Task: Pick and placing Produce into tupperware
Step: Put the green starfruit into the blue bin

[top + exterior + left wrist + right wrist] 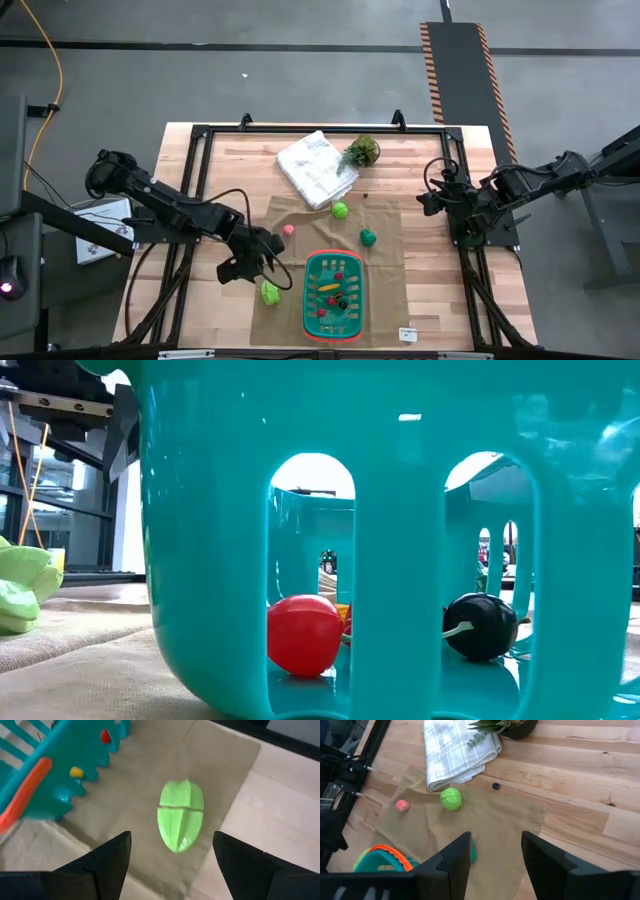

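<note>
The left gripper (170, 865) jaws are hanging released over the light-green segmented toy vegetable (181, 815), lying between them beside the teal slotted plastic basket (60, 775), partly cut off.

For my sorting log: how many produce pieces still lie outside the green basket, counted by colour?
Green: 3 (lime piece, green ball, dark green piece)
Pink: 1 (pink piece)
Total: 4
</note>
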Robot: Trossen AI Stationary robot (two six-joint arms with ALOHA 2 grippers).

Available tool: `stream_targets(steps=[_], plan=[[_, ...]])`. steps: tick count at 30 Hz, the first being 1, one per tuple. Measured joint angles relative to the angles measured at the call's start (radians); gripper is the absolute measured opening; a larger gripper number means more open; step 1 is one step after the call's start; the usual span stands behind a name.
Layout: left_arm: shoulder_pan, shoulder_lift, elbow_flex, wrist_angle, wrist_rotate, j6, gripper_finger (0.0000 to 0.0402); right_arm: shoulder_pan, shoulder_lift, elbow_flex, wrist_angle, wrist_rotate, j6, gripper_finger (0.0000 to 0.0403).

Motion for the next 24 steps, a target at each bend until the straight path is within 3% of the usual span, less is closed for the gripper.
stream_targets(steps=[14, 24], plan=[[-0.106, 0.116, 0.001, 0.062, -0.054, 0.041, 0.0271, 0.0, 0.002, 0.0, -0.002, 0.001, 0.009, 0.0165], [-0.103, 0.13, 0.002, 0.126, -0.071, 0.016, 0.0271, 0.0, 0.002, -0.001, 0.004, 0.008, 0.011, 0.0165]])
